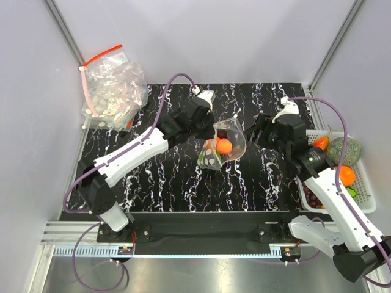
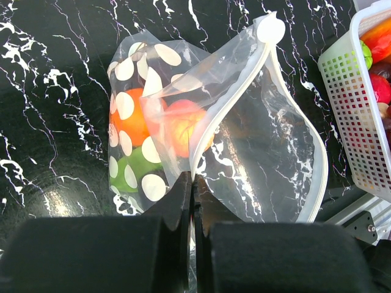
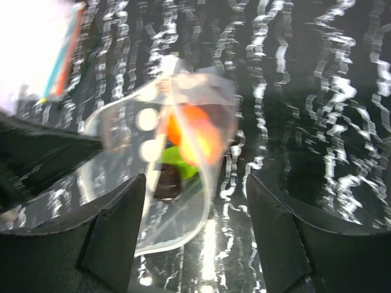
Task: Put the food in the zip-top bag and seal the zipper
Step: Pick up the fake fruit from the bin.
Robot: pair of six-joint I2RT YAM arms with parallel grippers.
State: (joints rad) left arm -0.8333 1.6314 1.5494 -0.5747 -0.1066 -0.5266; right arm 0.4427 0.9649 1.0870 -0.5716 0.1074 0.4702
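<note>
At table centre, on the black marbled surface (image 1: pixel 165 177), you have the zip-top bag (image 1: pixel 227 137) standing with its mouth gaping toward the right arm.

Left gripper (image 2: pixel 191 183): jaws pressed together on the bag's mouth edge, pinching it partway along one side of the zipper (image 2: pixel 229 110). From its far end the pale strip splits into two tracks that bow apart, so the seal is not made. The white round slider (image 2: pixel 269 27) sits at the far end of the strip.

Contents, seen through the spotted film: an orange piece (image 2: pixel 131 116), a green piece (image 2: pixel 137 168) below it, and a reddish-orange piece (image 2: pixel 183 125) nearer the mouth. You cannot tell whether the bag's bottom rests on the surface.

Right gripper (image 3: pixel 195 180): jaws spread wide, holding nothing. It faces the bag's open mouth from just beside it, apart from the plastic in the overhead view.

White basket (image 1: pixel 365 160) with more food sits at the right edge. The heap of red-strip bags (image 1: pixel 113 85) lies in the far left corner, well apart.
</note>
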